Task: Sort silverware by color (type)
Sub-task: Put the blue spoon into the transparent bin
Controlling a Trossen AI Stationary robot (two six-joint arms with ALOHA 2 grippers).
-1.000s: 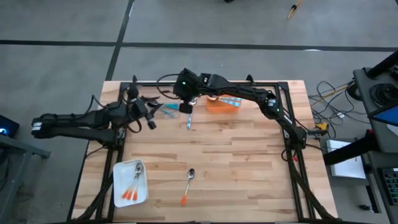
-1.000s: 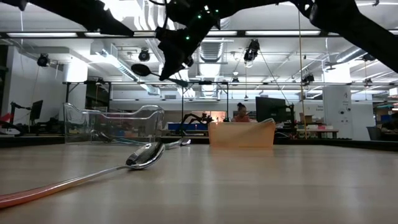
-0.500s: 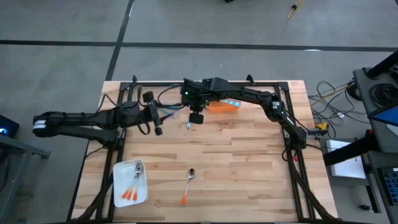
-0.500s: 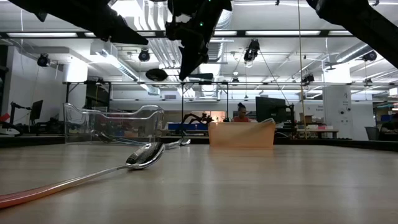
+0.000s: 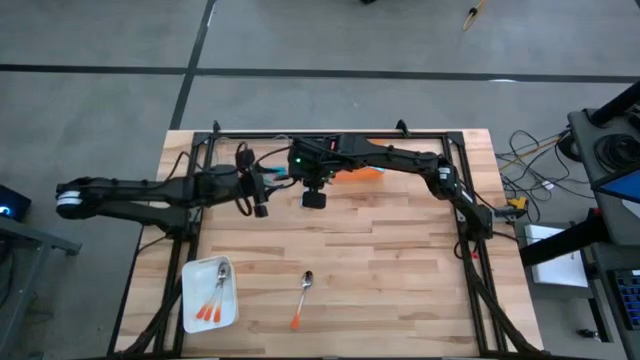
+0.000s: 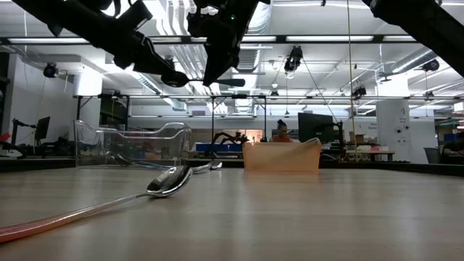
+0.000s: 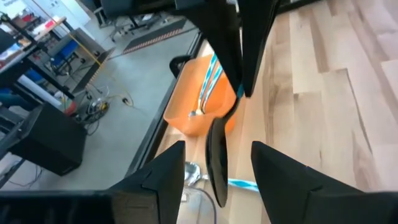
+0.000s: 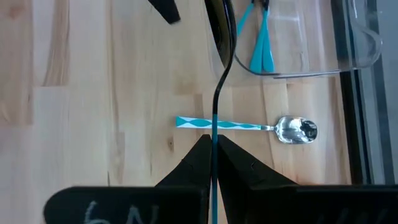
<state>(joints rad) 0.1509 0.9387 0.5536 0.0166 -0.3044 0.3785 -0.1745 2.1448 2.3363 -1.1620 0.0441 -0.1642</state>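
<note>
My right gripper (image 5: 313,197) hovers over the table's far middle, shut on a dark-bowled spoon with a teal handle (image 8: 216,93). My left gripper (image 7: 216,186) is open. Its two fingers stand on either side of that spoon's dark bowl (image 7: 216,158), and I see no touch. A light-blue-handled spoon (image 8: 242,126) lies flat on the wood under them. The clear bin (image 8: 348,50) holds teal-handled spoons (image 8: 261,53), and the orange bin (image 7: 202,93) holds light-blue-handled ones. An orange-handled spoon (image 5: 303,296) lies near the front edge. Others lie in the white tray (image 5: 190,285). My right gripper pinches the spoon's teal handle (image 8: 214,163) between its two fingers, which come down from above. The spoon is lifted clear of the table and lies about level in the low view. Its dark bowl (image 6: 176,77) points toward my left gripper.
The orange bin (image 5: 366,172) and the clear bin (image 6: 130,145) stand at the far edge, close behind both grippers. The white tray sits at the near left corner. Bare wood stretches across the table's middle and right.
My right gripper has carried the dark spoon a little toward the near edge. My left gripper has moved toward the table's right, up to the right gripper, and its open fingers now flank the spoon's bowl.
</note>
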